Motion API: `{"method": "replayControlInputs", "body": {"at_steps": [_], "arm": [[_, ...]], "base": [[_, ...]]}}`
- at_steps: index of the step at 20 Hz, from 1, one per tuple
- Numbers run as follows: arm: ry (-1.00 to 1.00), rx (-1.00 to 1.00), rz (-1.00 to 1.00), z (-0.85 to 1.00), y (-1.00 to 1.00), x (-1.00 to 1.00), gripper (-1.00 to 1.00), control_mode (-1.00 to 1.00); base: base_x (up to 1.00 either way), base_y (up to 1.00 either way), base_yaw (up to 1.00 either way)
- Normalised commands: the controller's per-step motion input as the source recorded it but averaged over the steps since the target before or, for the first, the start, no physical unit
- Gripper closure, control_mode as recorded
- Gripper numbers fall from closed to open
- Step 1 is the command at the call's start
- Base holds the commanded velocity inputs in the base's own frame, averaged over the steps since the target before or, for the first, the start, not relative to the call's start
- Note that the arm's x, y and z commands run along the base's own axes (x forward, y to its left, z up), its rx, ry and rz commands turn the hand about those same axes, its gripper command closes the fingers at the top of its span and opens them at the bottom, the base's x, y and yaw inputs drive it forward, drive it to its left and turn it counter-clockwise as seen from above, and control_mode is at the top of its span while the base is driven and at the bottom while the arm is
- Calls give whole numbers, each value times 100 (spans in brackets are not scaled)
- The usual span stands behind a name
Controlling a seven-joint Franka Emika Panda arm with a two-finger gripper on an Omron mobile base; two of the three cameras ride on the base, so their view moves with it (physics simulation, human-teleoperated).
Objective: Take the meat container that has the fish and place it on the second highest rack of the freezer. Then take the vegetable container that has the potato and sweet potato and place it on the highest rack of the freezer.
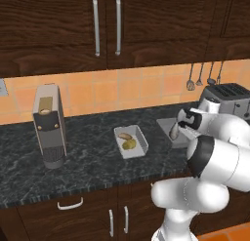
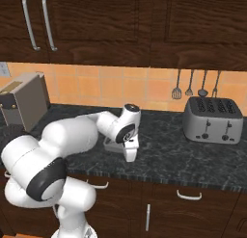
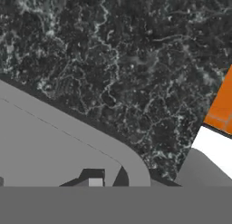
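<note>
The gripper [image 1: 174,133] fingers [image 3: 95,182] pinch the rim of the grey fish container [image 1: 168,124], left of the toaster [image 1: 225,96]; a stiff, light tray, likely tippy from one edge.

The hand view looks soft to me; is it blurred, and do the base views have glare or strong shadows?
Hand view: close and sharp; the grey container has crisp edges against the counter. Left base view: even light, no glare, faint shadow beside the coffee machine. Right base view: sharp enough, soft highlights on the toaster, no harsh shadows.
</note>
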Motion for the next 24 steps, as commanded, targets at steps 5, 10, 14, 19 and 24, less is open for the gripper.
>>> {"method": "replayControlInputs", "body": {"at_steps": [5, 10, 14, 19, 24], "arm": [[-2, -2, -3, 84, 5, -30, 100, -100], [0, -10, -1, 65, 49, -38, 100, -100], [-2, -4, -4, 40, 65, -61, 100, -100], [-13, 0, -9, 43, 77, -72, 100, -100], [-21, 0, -2, 23, 3, -60, 100, -100]], "base": [[0, 0, 0], [0, 0, 0], [0, 0, 0], [0, 0, 0], [0, 0, 0]]}}
